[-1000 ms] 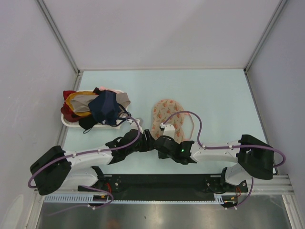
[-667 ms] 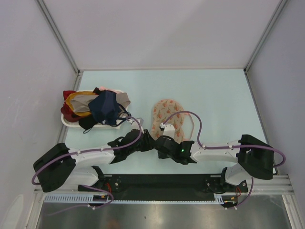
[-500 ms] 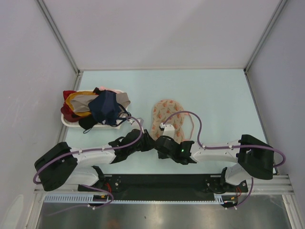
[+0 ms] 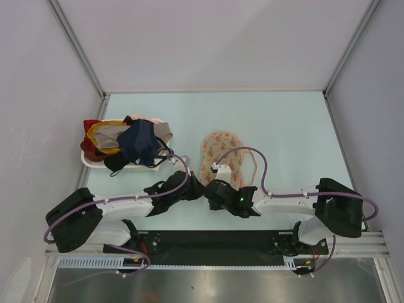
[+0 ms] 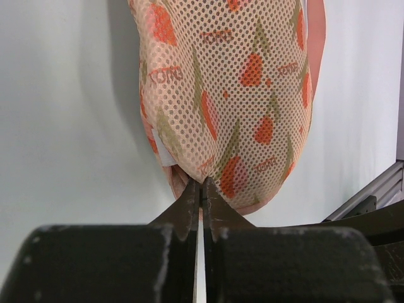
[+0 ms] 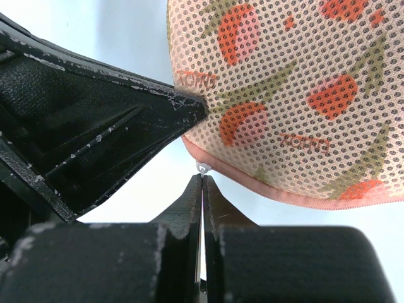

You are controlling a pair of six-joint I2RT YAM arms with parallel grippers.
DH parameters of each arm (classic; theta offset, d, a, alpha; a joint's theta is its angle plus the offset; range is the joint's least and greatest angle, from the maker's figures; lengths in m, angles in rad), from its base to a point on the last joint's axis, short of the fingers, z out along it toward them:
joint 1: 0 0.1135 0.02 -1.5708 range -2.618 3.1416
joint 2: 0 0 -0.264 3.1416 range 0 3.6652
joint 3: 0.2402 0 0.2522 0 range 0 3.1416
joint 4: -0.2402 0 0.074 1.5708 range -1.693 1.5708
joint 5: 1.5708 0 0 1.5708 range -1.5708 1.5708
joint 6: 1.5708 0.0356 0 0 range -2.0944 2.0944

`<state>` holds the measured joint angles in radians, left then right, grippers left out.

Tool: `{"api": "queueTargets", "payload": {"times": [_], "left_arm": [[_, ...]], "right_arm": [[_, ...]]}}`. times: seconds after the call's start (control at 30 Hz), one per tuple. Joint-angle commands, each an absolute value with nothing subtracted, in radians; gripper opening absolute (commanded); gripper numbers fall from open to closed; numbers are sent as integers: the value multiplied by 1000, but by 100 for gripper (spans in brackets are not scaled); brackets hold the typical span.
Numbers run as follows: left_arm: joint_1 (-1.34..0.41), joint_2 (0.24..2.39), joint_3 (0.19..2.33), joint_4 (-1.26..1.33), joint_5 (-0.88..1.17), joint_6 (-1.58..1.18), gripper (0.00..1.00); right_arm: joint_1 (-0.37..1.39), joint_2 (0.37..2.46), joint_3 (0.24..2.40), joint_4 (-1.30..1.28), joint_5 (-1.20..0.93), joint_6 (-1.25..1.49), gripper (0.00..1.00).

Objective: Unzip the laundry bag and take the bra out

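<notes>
The laundry bag [image 4: 222, 155], a beige-pink mesh pouch with red-orange motifs and pink edging, lies flat mid-table. Both grippers meet at its near end. My left gripper [image 5: 201, 183] is shut, pinching the mesh fabric of the laundry bag [image 5: 227, 95] at its near tip. My right gripper [image 6: 202, 177] is shut on the small white zip pull [image 6: 202, 168] at the pink rim of the bag [image 6: 284, 95]. A left finger [image 6: 126, 120] shows beside it, touching the mesh. From above, the left gripper [image 4: 197, 188] and right gripper [image 4: 209, 189] nearly touch. The bra is hidden.
A white tray [image 4: 95, 165] at the left edge holds a heap of navy, red and yellow garments [image 4: 129, 142]. The right arm's purple cable [image 4: 252, 154] loops over the bag. Grey walls close in the table on three sides.
The left gripper has gone from open to shut, pinching the bag's near end, and its arm has shifted slightly right. The right gripper has stayed shut in place.
</notes>
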<state>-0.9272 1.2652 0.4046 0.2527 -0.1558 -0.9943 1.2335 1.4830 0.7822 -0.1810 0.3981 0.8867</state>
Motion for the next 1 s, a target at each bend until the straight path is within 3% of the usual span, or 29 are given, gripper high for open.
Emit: {"api": "queueTargets", "payload": {"times": [0.0, 0.97], "left_arm": [[-928, 1255, 405, 252, -209, -989, 0], [-884, 1183, 379, 176, -255, -946, 0]], "right_arm": [[1246, 1470, 802, -184, 416, 900, 0], [1195, 1235, 660, -408, 538, 986, 0]]}}
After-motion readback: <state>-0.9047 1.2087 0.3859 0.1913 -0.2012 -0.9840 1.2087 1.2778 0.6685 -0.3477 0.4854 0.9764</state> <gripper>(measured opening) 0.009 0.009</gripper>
